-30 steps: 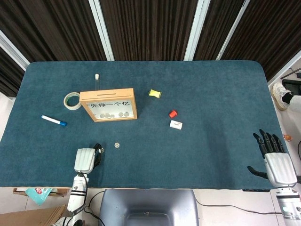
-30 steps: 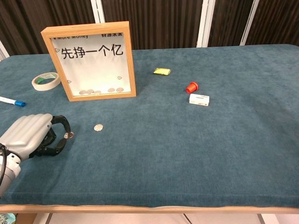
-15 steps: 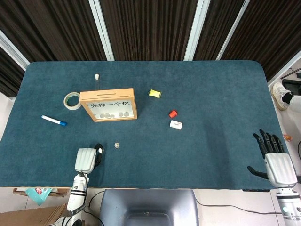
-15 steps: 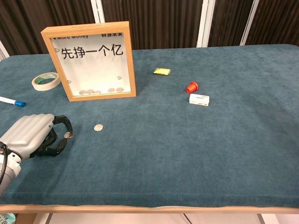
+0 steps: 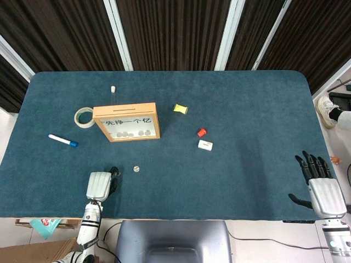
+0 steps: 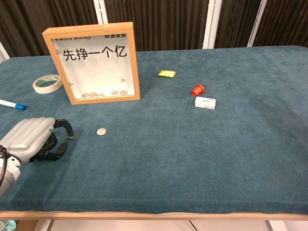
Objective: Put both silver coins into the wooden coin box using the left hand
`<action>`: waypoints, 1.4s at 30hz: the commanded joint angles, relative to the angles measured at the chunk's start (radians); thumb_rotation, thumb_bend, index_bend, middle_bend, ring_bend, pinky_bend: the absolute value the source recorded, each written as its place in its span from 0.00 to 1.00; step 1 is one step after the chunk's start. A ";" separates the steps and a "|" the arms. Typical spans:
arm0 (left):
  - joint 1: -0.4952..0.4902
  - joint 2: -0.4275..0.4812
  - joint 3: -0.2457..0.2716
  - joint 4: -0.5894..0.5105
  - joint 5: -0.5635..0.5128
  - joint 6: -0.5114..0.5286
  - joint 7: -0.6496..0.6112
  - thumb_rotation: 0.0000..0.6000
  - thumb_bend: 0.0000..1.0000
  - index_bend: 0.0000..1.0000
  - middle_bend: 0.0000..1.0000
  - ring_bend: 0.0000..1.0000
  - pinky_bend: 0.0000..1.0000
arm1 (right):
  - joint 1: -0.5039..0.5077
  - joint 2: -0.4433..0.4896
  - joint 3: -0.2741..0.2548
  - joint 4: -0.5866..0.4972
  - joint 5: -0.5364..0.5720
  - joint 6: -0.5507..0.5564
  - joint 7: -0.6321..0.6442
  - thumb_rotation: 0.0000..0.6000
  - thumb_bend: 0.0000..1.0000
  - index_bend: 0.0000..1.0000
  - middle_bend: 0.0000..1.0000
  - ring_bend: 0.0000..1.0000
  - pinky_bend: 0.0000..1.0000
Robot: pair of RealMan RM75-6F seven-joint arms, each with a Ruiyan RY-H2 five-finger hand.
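Observation:
The wooden coin box (image 5: pixel 126 122) (image 6: pixel 91 62) stands upright at the left, with several coins behind its glass. One silver coin (image 5: pixel 136 169) (image 6: pixel 101 131) lies flat on the blue cloth in front of it. My left hand (image 5: pixel 100 186) (image 6: pixel 33 139) sits near the front edge, left of that coin, fingers curled. The second silver coin (image 6: pixel 71 138) shows as a thin edge at a fingertip. My right hand (image 5: pixel 321 186) is at the far right front, off the table edge, fingers spread and holding nothing.
A tape roll (image 5: pixel 84 117) (image 6: pixel 47 83) and a blue-capped marker (image 5: pixel 62 141) (image 6: pixel 12 105) lie left of the box. A yellow item (image 5: pixel 180 108) (image 6: pixel 167 73), red cap (image 5: pixel 202 132) (image 6: pixel 197 90) and small white box (image 5: pixel 205 144) (image 6: pixel 205 102) lie to its right.
My left hand has stayed in place. The coin at its fingertips has turned from face-up to edge-on. The right hand has not moved.

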 commanded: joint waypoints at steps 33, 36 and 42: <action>-0.016 -0.019 -0.022 0.059 0.004 0.038 -0.067 1.00 0.37 0.50 1.00 1.00 1.00 | 0.002 0.001 -0.003 -0.001 0.001 -0.009 -0.009 1.00 0.17 0.00 0.00 0.00 0.00; -0.017 -0.020 -0.018 0.063 0.012 0.043 -0.079 1.00 0.37 0.50 1.00 1.00 1.00 | 0.002 0.000 -0.003 -0.002 0.001 -0.010 -0.012 1.00 0.17 0.00 0.00 0.00 0.00; -0.024 -0.025 -0.019 0.084 0.016 0.038 -0.104 1.00 0.37 0.54 1.00 1.00 1.00 | 0.003 0.001 -0.003 -0.002 0.002 -0.012 -0.011 1.00 0.17 0.00 0.00 0.00 0.00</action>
